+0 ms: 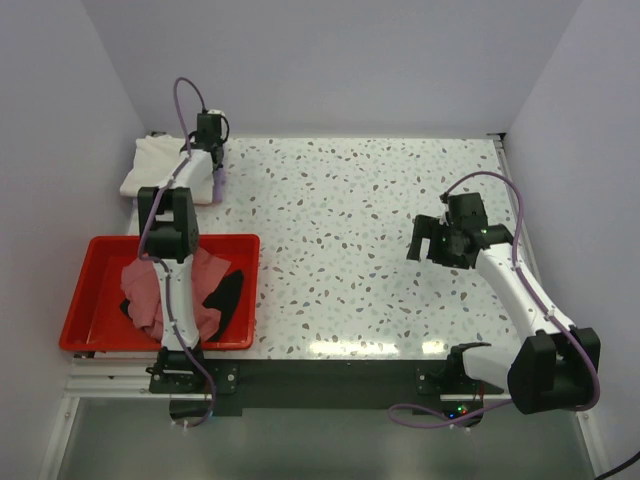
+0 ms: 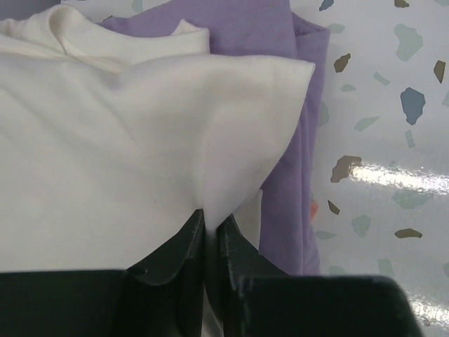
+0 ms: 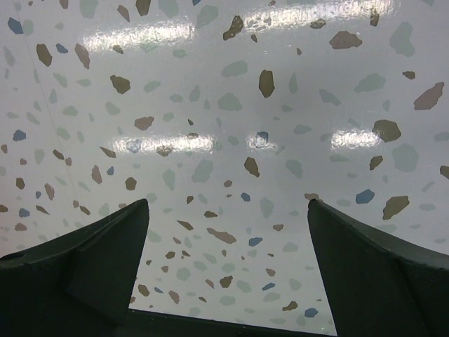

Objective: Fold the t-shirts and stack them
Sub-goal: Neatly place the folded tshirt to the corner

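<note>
the left gripper [image 2: 210, 235] has its jaws pressed together on a raised fold of the soft cream-white cloth t-shirt [image 2: 105, 161]. the shirt spreads ahead and to the left of the fingers. it lies on the folded lavender cloth t-shirt [image 2: 298, 175], whose edge shows just to the right, its long side running straight away from the fingers. the right gripper [image 3: 228, 210], jaws wide apart, hangs over the bare speckled table [image 3: 210, 105], well apart from that stack. the left arm is plainly nearer, so smoothing the fold likely falls to it.

One cream t-shirt [image 2: 105, 154], one lavender [image 2: 280, 28], one pink [image 1: 145, 290], one black [image 1: 228, 295]; one red tray [image 1: 80, 310].
</note>
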Controlling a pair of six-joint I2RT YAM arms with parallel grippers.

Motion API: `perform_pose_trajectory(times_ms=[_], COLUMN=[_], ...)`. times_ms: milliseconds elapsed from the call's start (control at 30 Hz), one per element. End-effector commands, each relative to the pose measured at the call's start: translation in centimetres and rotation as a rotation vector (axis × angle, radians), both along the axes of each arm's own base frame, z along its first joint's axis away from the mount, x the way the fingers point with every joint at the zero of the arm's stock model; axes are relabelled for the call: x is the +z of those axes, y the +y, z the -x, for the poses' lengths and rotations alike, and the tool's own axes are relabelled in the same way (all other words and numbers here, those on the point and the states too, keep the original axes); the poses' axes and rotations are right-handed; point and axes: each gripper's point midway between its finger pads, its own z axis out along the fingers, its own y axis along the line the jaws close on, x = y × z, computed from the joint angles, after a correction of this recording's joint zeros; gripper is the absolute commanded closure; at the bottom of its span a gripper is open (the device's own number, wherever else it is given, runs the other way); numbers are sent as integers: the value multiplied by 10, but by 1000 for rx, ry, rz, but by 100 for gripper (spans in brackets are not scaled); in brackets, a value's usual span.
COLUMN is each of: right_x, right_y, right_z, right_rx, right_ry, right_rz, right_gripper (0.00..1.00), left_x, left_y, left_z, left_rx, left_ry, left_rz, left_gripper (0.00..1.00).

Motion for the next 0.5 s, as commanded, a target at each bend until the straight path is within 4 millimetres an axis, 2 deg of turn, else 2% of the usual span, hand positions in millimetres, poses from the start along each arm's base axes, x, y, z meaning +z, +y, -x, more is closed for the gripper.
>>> perform_pose_trajectory(times_ms=[0,467], right_x=[5,4], right_y=[-2,-4], right_z=[-9,-11], right_rx=[1,-5], right_ry=[-27,-23], right_rz=[14,28], right_gripper=[1,1], left_x=[24,65], left_y=[2,11], left_z=[-19,-28], left_rx=[38,122], left_ry=[-88,-218], left_rz=[9,14], left_gripper=[100,100])
